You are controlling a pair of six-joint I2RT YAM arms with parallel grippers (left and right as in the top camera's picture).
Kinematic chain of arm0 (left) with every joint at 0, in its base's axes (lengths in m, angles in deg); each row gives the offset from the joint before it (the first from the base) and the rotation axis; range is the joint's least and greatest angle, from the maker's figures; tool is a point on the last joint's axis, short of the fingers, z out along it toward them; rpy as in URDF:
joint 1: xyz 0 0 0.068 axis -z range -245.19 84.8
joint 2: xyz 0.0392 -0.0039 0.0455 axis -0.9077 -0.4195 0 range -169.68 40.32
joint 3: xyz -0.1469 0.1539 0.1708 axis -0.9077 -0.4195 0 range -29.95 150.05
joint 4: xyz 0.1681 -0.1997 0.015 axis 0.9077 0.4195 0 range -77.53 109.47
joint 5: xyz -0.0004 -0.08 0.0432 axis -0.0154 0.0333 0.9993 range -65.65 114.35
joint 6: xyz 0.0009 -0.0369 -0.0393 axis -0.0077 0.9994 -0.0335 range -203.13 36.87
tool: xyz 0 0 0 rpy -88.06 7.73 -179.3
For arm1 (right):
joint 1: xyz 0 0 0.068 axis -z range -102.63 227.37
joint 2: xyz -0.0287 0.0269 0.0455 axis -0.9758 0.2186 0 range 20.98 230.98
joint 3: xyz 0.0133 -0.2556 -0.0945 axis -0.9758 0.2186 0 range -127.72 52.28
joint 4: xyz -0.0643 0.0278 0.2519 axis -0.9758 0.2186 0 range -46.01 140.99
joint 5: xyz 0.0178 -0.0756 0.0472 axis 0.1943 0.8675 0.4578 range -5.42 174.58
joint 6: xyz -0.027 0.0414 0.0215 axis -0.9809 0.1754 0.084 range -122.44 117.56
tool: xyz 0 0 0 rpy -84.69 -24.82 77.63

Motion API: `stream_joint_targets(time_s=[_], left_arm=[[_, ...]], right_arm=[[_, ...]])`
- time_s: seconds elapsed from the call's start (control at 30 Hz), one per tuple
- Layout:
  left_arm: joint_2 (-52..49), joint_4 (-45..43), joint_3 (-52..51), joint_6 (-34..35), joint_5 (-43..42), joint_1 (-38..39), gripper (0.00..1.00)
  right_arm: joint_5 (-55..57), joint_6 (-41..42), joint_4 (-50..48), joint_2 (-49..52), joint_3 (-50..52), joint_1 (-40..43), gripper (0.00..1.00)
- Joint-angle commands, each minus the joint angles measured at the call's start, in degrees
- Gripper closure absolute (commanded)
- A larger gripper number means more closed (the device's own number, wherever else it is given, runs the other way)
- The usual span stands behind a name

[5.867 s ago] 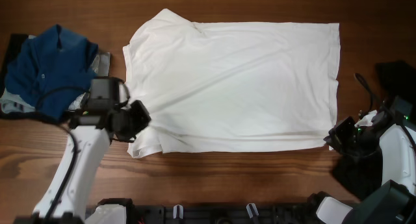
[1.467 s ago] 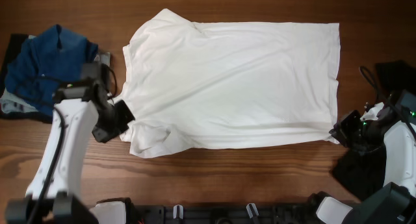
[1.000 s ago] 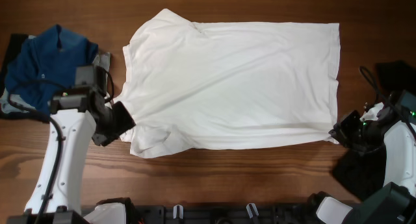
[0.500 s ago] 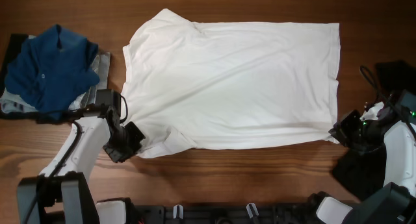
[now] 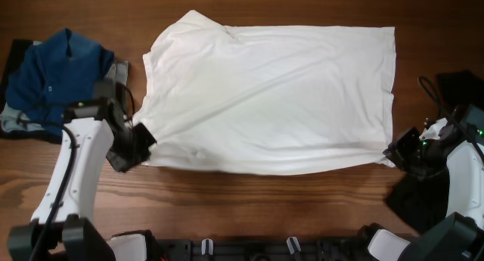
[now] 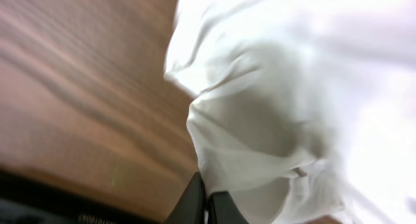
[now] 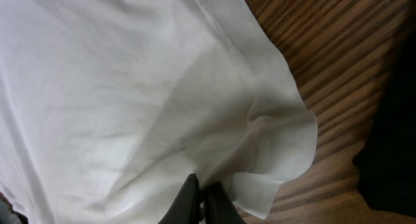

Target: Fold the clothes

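A large white shirt (image 5: 272, 94) lies spread across the wooden table, its near edge lifted into a taut line between both arms. My left gripper (image 5: 144, 136) is shut on the shirt's near left corner; the left wrist view shows bunched white cloth (image 6: 260, 139) pinched between the dark fingertips (image 6: 221, 208). At the near right corner my right gripper (image 5: 389, 156) is shut on the shirt too, and in the right wrist view the cloth (image 7: 130, 87) folds down into the closed fingers (image 7: 188, 198). A black garment (image 5: 412, 200) lies under the right arm.
A heap of blue clothes (image 5: 57, 76) sits at the far left over grey and black cloth. Another dark item (image 5: 457, 87) rests at the right edge. Bare wooden table (image 5: 265, 208) runs along the front, with a black rail (image 5: 249, 250) at the near edge.
The left gripper closed on the shirt's near left corner and drew it up and to the left. The loose sleeve flap at the front left has been pulled taut. The right arm has not moved.
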Motion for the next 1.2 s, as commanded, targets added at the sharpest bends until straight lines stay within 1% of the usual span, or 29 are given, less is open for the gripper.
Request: stream_joint_targets(time_s=[0.0, 0.3, 0.37, 0.43, 0.47, 0.53, 0.63, 0.67, 0.7, 0.73, 0.77, 0.87, 0.97, 1.03, 1.17], left_arm=[[1.88, -0.92, 4.76, -2.40, 1.84, -0.48, 0.96], [1.86, -7.96, 4.90, -2.40, 1.57, -0.46, 0.96], [1.86, -7.80, 4.87, -2.43, 0.81, -0.46, 0.96], [1.57, -5.53, 4.83, -2.38, 0.20, -0.35, 0.95], [1.31, -4.17, 4.55, -2.40, 0.09, 0.00, 0.88], [0.81, -4.15, 3.10, -2.43, 0.39, 0.74, 0.76], [-0.66, -9.27, -2.10, -2.43, 1.38, 1.09, 0.66], [-1.42, -11.54, -4.07, -2.43, 1.33, 1.09, 0.65], [-2.01, -13.16, -5.38, -2.43, 1.33, 1.09, 0.65], [-3.48, -16.61, -7.58, -3.85, 1.09, 1.09, 0.65], [-4.37, -17.84, -8.26, -4.87, 0.72, 1.09, 0.65], [-7.02, -18.27, -8.44, -7.02, 0.50, 1.09, 0.67], [-9.03, -19.65, -8.44, -9.49, 0.92, 1.09, 0.67], [-10.25, -20.92, -8.44, -9.73, 0.87, 1.09, 0.64], [-12.68, -21.77, -8.44, -13.18, -2.51, 1.09, 0.64]], right_arm=[[-0.04, -1.09, 0.15, -0.72, -1.14, 0.13, 0.96], [0.04, -0.90, -3.34, -0.15, 0.70, 0.13, 0.96], [-0.37, -0.81, -3.72, -0.13, 0.70, 0.13, 0.95], [-0.31, -0.70, -3.56, -0.13, 0.70, 0.13, 0.96], [-0.31, -0.72, -3.30, -0.13, 0.70, 0.13, 0.96], [-0.33, -0.70, -3.17, -0.13, 0.70, 0.13, 0.95], [-0.33, -0.68, -3.19, -0.13, 0.70, 0.13, 0.96], [-0.33, -0.68, -3.19, -0.13, 0.70, 0.13, 0.96], [-0.31, -0.74, -3.19, -0.13, 0.70, 0.13, 0.96], [-0.33, -0.72, -3.19, -0.13, 0.70, 0.13, 0.96], [-0.33, -0.70, -3.19, -0.13, 0.70, 0.13, 0.96], [-0.31, -0.74, -3.17, -0.13, 0.70, 0.13, 0.96], [-0.33, -0.74, -3.17, -0.13, 0.70, 0.13, 0.96], [-0.31, -0.74, -3.17, -0.13, 0.70, 0.13, 0.96], [-0.31, -0.76, -3.15, -0.13, 0.70, 0.13, 0.96]])
